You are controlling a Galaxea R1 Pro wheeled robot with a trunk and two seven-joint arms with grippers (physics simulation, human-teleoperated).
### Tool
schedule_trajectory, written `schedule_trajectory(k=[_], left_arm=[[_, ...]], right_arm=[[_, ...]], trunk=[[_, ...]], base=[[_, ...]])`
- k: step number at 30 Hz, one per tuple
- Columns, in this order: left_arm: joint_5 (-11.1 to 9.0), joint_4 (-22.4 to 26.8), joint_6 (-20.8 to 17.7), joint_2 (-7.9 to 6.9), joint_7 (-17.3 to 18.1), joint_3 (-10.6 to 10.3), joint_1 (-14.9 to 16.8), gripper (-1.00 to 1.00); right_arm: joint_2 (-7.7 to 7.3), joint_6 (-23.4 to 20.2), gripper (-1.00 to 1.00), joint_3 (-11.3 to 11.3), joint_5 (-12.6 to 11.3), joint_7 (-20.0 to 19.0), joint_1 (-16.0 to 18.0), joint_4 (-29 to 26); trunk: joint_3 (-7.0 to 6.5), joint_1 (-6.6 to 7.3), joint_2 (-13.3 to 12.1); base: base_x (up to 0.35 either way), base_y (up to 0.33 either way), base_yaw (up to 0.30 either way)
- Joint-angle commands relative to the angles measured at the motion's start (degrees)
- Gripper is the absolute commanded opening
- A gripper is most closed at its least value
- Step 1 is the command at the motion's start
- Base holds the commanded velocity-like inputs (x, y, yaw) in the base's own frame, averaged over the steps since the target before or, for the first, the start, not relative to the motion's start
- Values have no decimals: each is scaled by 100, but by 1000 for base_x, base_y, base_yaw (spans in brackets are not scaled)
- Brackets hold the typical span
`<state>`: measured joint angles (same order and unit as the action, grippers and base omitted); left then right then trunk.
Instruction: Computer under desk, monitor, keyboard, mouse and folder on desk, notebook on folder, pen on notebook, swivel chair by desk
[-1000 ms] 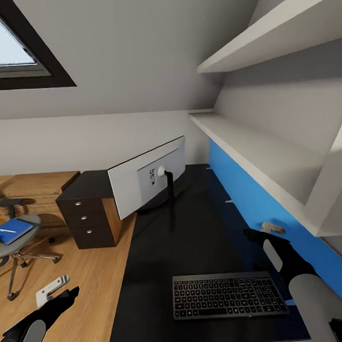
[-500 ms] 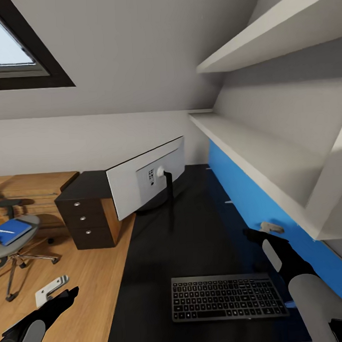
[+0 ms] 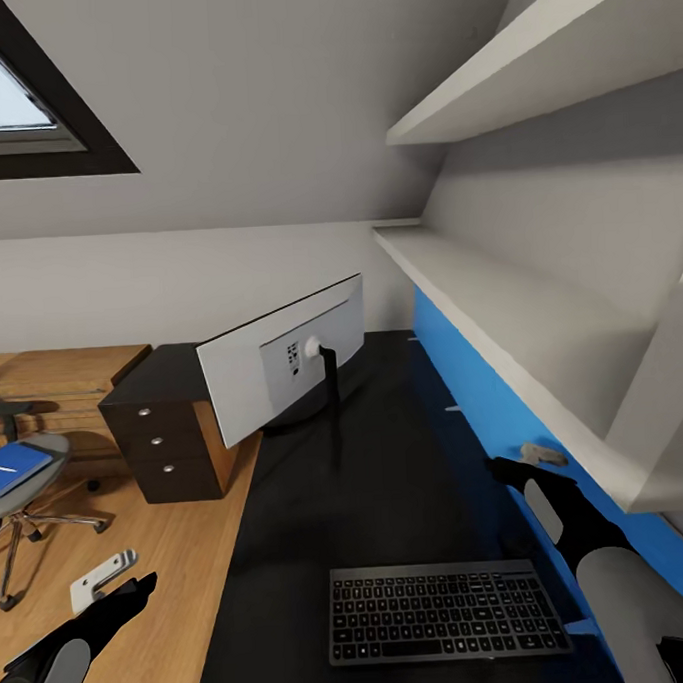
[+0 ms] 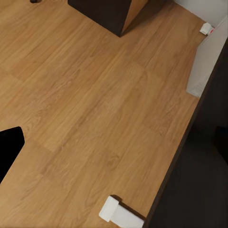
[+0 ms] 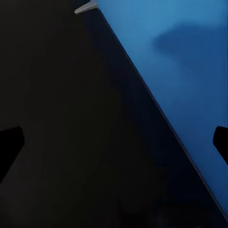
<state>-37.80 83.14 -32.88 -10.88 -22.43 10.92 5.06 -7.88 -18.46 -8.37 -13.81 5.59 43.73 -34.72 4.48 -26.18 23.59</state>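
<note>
The white-backed monitor (image 3: 283,370) stands on the black desk (image 3: 389,479) with its back toward me. A dark keyboard (image 3: 446,611) lies flat near the desk's front edge. At the far left the grey swivel chair (image 3: 19,489) carries a blue folder (image 3: 13,467) with a white pen on it. My right gripper (image 3: 503,468) hovers open over the desk beside the blue back panel (image 5: 180,71), behind and right of the keyboard; nothing sits between its fingertips (image 5: 9,147). My left gripper (image 3: 134,590) hangs low over the wooden floor (image 4: 85,95), left of the desk, open and holding nothing.
A dark drawer unit (image 3: 171,431) stands on the floor left of the monitor. White shelves (image 3: 499,293) overhang the desk's right side. A small grey piece (image 3: 541,455) sits by the blue panel near my right gripper. A white bracket-like foot (image 3: 102,577) lies by the desk edge.
The whole picture has slid left and slightly down, so the camera has moved; chair and drawers sit closer to the left edge. Both arms hold the same pose.
</note>
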Motion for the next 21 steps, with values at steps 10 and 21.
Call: schedule_trajectory(k=[10,21], left_arm=[[-61,22,-17,-9,-51,5,4,100],[-83,236,-32,-19,-43,126,4,100]], right_arm=[[-8,7,100,18,-60,38,4,422],[-23,351,100,27,-47,39,11,723]], trunk=[[13,-4,13],[13,-4,13]], base=[[4,-4,0],[0,0,0]])
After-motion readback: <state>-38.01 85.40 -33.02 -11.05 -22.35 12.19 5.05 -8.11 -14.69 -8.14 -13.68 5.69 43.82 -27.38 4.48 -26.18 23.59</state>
